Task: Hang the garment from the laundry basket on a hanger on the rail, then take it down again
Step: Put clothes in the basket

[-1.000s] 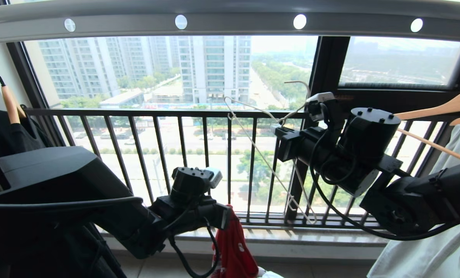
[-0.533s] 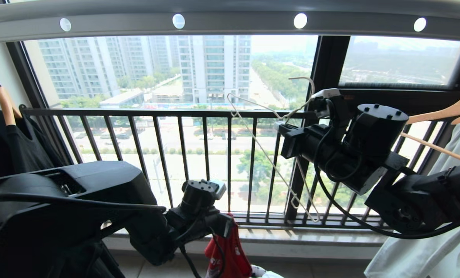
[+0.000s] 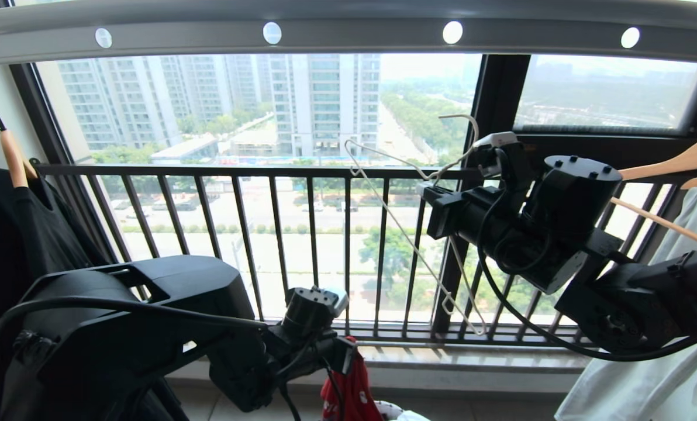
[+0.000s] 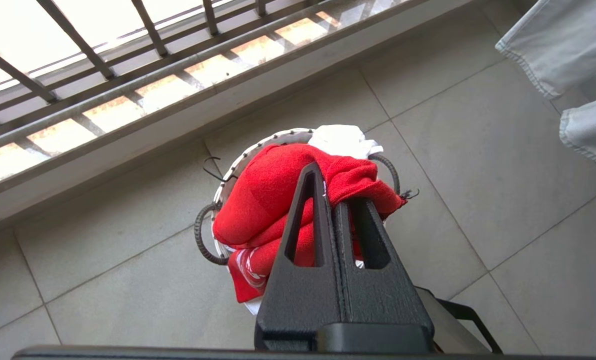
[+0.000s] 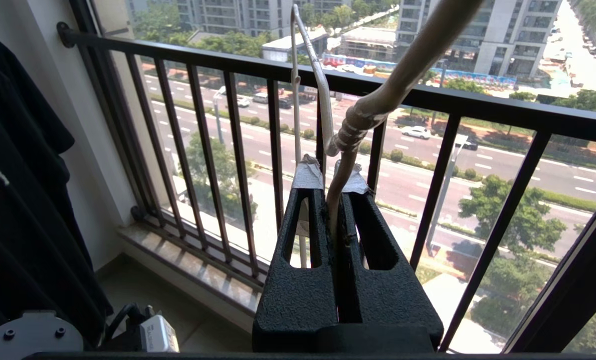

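Grey metal runs across the top: the rail (image 3: 348,35) with its row of round white holes, well above both grippers. Below it stands the black railing (image 3: 255,234) of vertical bars, beyond the grippers on the window side. A black garment (image 3: 9,234) hangs out past the left arm, and a pale grey garment (image 3: 664,374) hangs beyond the right arm under wooden hangers (image 3: 670,164). Down low, the left gripper (image 4: 330,192) is clamped tight on a bunched fold of the red garment (image 4: 263,195), which rises out of the laundry basket (image 4: 213,240) directly beneath the fingers, on the tiled floor (image 4: 478,150); something white (image 4: 343,140) lies in the basket just past the red cloth. Up high, the right gripper (image 5: 332,192) is closed on the neck of the thin cream hanger (image 3: 407,234), whose frame tilts down and away from the fingertips toward the railing.
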### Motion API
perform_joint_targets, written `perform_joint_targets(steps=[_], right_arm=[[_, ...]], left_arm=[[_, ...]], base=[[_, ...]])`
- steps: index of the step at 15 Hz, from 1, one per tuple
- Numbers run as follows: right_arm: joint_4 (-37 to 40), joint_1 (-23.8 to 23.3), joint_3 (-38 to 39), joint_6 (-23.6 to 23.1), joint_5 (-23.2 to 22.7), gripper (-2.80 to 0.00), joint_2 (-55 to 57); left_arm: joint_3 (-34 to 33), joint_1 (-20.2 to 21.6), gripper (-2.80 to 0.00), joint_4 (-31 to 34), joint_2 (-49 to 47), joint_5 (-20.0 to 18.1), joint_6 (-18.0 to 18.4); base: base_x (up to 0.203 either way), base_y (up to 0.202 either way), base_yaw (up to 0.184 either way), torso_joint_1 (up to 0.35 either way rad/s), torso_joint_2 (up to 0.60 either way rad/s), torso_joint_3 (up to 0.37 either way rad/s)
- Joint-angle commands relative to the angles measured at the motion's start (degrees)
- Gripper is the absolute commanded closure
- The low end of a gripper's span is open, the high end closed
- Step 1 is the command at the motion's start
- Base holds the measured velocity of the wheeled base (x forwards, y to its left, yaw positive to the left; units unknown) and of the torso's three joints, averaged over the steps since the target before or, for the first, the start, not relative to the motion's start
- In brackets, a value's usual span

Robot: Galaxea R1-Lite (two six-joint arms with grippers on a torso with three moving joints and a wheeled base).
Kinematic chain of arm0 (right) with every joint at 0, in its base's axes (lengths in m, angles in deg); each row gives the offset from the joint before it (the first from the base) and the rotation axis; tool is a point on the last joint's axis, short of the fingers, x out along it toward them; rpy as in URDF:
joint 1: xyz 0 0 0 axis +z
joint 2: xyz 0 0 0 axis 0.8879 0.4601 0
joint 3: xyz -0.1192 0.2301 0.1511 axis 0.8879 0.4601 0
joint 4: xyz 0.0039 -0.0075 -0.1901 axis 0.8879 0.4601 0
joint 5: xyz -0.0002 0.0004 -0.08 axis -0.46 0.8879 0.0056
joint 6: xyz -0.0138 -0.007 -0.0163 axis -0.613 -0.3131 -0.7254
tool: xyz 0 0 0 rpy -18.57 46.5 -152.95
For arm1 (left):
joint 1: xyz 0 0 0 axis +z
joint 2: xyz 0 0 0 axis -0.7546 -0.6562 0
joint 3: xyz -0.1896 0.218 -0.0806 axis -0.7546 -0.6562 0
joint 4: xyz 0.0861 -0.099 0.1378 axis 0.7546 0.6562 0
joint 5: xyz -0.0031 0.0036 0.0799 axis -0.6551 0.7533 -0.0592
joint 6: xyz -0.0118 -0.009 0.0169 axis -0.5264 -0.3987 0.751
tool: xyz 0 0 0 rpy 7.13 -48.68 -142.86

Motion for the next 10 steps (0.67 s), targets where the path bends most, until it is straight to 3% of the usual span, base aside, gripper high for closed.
perform_joint_targets(steps=[1,10], right_arm=[[-0.35,0.01,-0.05,0.09,0.02,0.00,0.02],[-0.26,-0.52,-0.23,0.09,0.02,0.00,0.20]], left_arm=[[0.03,-0.01,-2.80,-1.38,-0.39,1.56,-0.20],[-1.81,-0.21,-2.80,-2.81,2.60,1.58,1.17]], base=[[0.000,0.000,0.000,0.000,0.00,0.000],[0.000,0.000,0.000,0.000,0.00,0.000]])
